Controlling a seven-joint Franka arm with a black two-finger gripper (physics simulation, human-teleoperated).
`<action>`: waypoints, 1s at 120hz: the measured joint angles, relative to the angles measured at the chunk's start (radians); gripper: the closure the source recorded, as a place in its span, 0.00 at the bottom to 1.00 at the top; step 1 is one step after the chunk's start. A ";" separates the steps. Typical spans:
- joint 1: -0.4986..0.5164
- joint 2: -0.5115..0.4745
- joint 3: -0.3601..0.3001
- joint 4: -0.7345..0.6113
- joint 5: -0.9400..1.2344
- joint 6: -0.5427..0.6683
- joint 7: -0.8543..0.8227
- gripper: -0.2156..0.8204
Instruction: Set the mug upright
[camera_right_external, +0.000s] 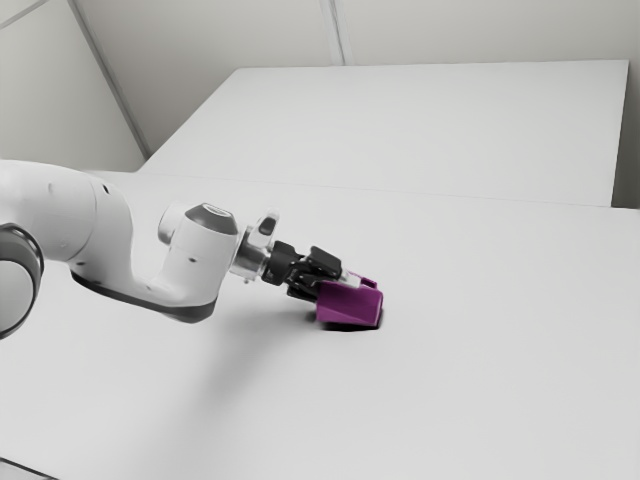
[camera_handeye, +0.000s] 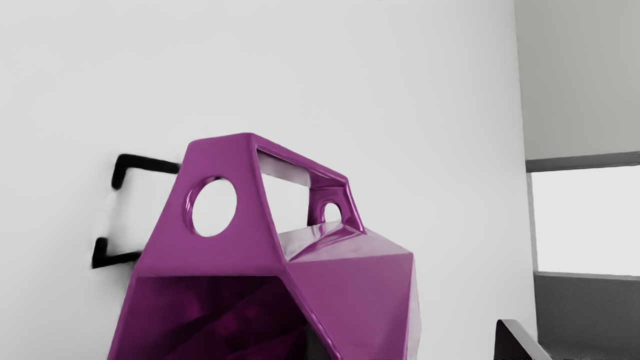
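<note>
Pincer (camera_right_external: 336, 284) spread, one finger (camera_handeye: 316, 346) inside purple mug (camera_handeye: 355, 295), other outside.

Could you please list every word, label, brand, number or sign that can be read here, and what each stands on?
There is no readable text, either on the purple mug or on the table.
Too small to read: a faint mark on the arm's grey cap.

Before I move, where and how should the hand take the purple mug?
I'd pinch the side wall at its rim, entering from the mouth side: the purple mug lies on its side, mouth facing the hand, and that wall is a slim edge the fingers could straddle.
</note>
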 joint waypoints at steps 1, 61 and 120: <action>0.000 0.000 0.000 0.000 -0.001 0.000 0.003 0.54; -0.009 -0.040 0.000 0.001 -0.011 0.013 0.138 0.93; -0.006 -0.199 0.002 0.102 0.509 0.015 0.000 0.97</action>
